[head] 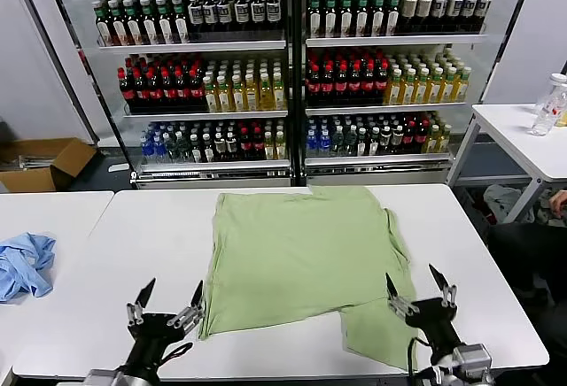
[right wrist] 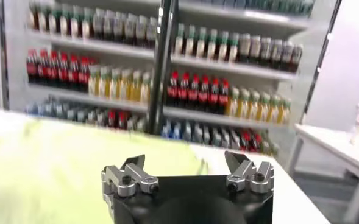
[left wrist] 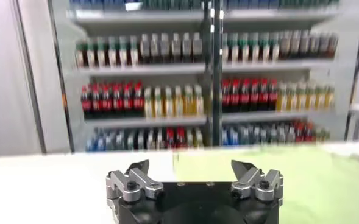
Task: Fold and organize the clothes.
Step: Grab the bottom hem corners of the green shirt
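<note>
A pale-green T-shirt (head: 301,253) lies on the white table (head: 151,235), plain side up, with its print hidden. Part of it is folded in, and a flap hangs toward the front right edge. My left gripper (head: 166,302) is open and empty above the table's front edge, just left of the shirt's front left corner. My right gripper (head: 416,287) is open and empty over the shirt's front right flap. The shirt shows ahead of the open jaws in the left wrist view (left wrist: 270,170) and in the right wrist view (right wrist: 57,164).
A light blue cloth garment (head: 25,264) lies on a second table at the left. Drink coolers (head: 292,67) full of bottles stand behind the table. A cardboard box (head: 44,163) sits on the floor at the left. Another white table (head: 523,134) with bottles stands at the right.
</note>
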Robot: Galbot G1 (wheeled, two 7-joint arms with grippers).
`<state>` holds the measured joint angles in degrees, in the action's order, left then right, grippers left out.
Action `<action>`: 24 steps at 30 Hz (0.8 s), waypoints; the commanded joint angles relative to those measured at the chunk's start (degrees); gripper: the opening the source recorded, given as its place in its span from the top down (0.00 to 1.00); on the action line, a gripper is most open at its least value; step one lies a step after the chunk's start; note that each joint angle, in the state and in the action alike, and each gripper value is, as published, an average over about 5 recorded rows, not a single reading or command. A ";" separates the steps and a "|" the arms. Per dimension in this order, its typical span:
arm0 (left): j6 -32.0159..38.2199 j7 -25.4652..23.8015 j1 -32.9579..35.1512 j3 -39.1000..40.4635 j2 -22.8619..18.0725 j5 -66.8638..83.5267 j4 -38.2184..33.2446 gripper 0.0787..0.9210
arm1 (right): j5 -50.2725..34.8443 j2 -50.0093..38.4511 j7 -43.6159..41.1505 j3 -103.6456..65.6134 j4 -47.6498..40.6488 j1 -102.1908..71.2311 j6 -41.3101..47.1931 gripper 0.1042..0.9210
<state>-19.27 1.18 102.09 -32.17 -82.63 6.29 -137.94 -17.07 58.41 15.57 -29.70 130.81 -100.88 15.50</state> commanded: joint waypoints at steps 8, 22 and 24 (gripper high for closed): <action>-12.47 4.05 -9.51 6.81 4.97 -0.10 17.60 0.12 | 0.33 2.35 -1.04 2.50 -4.62 -9.24 1.86 0.12; -12.28 2.93 -9.09 8.56 4.88 1.25 17.70 0.13 | -2.93 3.52 -1.08 4.36 -7.68 -8.98 1.38 0.16; -12.32 2.84 -8.87 8.60 4.96 1.57 17.50 0.16 | -3.54 3.52 -1.23 4.45 -7.62 -8.85 1.18 0.23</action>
<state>-30.05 3.89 93.97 -24.63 -78.28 6.98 -122.65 -18.59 61.47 14.51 -26.07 124.90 -108.40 16.23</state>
